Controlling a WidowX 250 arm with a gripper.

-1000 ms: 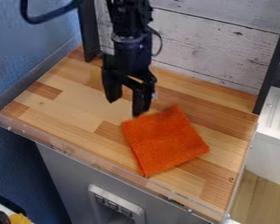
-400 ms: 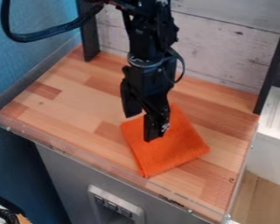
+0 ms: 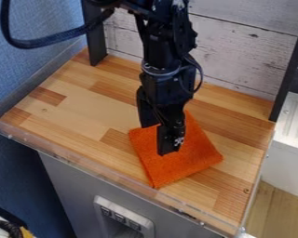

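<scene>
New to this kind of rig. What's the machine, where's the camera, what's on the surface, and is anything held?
The black machine is a robot arm, coming in from the top edge. At its lower end is a two-finger gripper, fingers apart. The camera is fixed and looks down at a slant on a wooden work surface, with whitish planks behind.

An orange cloth lies on the wood, with the gripper down over its upper left part. I see no cloth pinched or lifted; whether the fingertips touch it, I cannot tell.
</scene>
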